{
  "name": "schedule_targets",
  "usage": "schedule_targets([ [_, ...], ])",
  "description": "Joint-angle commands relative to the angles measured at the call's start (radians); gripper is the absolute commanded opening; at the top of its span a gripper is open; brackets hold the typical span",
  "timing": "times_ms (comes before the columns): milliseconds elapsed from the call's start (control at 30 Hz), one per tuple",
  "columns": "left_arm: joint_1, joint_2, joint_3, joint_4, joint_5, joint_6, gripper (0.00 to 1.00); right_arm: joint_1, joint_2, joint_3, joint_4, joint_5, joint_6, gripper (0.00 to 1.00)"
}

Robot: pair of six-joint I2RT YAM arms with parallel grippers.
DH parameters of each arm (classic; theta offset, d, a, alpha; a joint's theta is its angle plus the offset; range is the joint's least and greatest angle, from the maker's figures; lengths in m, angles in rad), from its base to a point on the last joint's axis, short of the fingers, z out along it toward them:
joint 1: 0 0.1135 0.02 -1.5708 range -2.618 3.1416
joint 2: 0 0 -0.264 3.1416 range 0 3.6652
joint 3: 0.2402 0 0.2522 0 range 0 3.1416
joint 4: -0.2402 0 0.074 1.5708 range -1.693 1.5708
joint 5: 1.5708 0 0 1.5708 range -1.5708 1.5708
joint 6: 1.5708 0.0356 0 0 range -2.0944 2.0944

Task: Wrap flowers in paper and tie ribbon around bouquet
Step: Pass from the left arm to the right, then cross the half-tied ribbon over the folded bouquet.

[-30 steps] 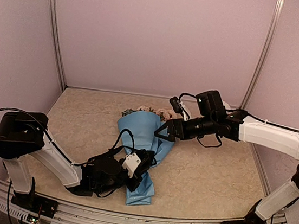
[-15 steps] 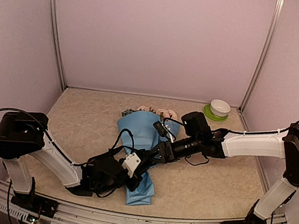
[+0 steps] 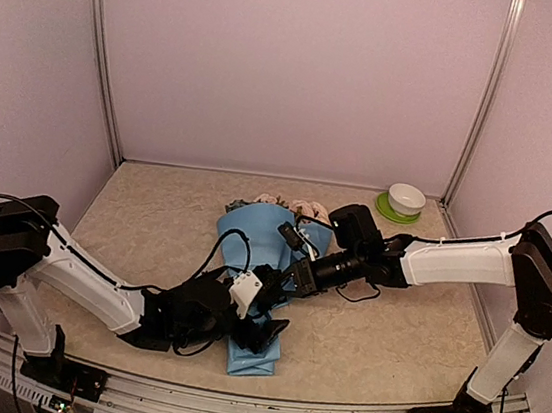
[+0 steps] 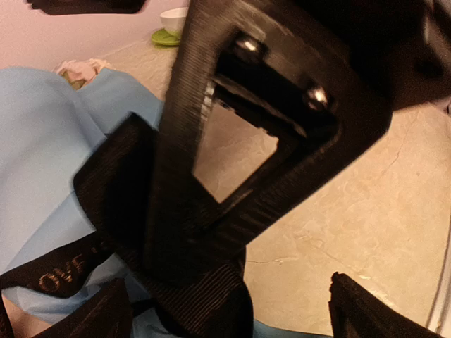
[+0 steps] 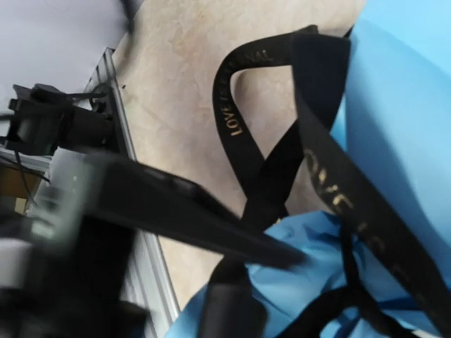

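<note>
The bouquet lies on the table, its light blue paper (image 3: 262, 240) forming a cone with the pink flowers (image 3: 291, 206) at the far end. The black ribbon (image 5: 239, 91), printed with gold letters, loops over the paper's narrow part. My right gripper (image 3: 282, 280) is shut on a strand of the ribbon beside the cone; from its own wrist the gripper (image 5: 236, 282) shows the strand running into it. My left gripper (image 3: 266, 326) stands open just below. In the left wrist view the ribbon (image 4: 63, 273) runs between the spread jaws of the left gripper (image 4: 236, 317), ungripped.
A white bowl (image 3: 405, 199) on a green saucer stands at the back right corner. Pink walls with metal posts close in three sides. The metal rail (image 3: 232, 403) runs along the near edge below the cone's tail.
My right arm swung down from above the flowers to the cone's narrow part and shut on the ribbon. My left gripper opened and let go of the ribbon.
</note>
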Motion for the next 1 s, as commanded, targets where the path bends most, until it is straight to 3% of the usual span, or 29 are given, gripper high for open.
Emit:
schedule_targets([
  [0,0.001,-0.17,0.022,-0.317,0.049,-0.135,0.99,-0.012,-0.008,0.022,-0.021,0.025,-0.03,0.0],
  [133,0.006,-0.292,0.033,-0.52,0.007,-0.208,0.99,-0.017,-0.001,0.044,-0.031,0.022,-0.042,0.0],
  [200,0.047,-0.345,0.048,-0.661,-0.06,-0.329,0.97,-0.018,0.002,0.058,-0.041,0.021,-0.05,0.0],
  [300,0.189,-0.409,0.035,-0.881,-0.086,-0.537,0.72,-0.017,0.002,0.065,-0.047,0.021,-0.058,0.0],
  [367,0.301,-0.435,-0.012,-0.976,-0.069,-0.665,0.65,-0.017,0.002,0.067,-0.051,0.019,-0.063,0.0],
  [400,0.35,-0.446,-0.047,-0.987,-0.05,-0.708,0.66,-0.017,0.004,0.067,-0.053,0.019,-0.065,0.0],
  [467,0.41,-0.475,-0.115,-0.972,-0.006,-0.77,0.82,-0.017,0.005,0.068,-0.054,0.014,-0.065,0.0],
  [533,0.426,-0.491,-0.158,-0.94,0.024,-0.792,0.88,-0.018,0.003,0.069,-0.054,0.01,-0.062,0.0],
  [733,0.427,-0.432,-0.188,-0.875,0.062,-0.762,0.85,-0.018,0.007,0.075,-0.056,0.009,-0.066,0.0],
  [800,0.427,-0.385,-0.19,-0.86,0.075,-0.769,0.74,-0.018,0.008,0.077,-0.058,0.009,-0.065,0.0],
  [967,0.408,-0.319,-0.199,-0.853,0.074,-0.782,0.15,-0.017,-0.001,0.08,-0.054,0.01,-0.06,0.0],
])
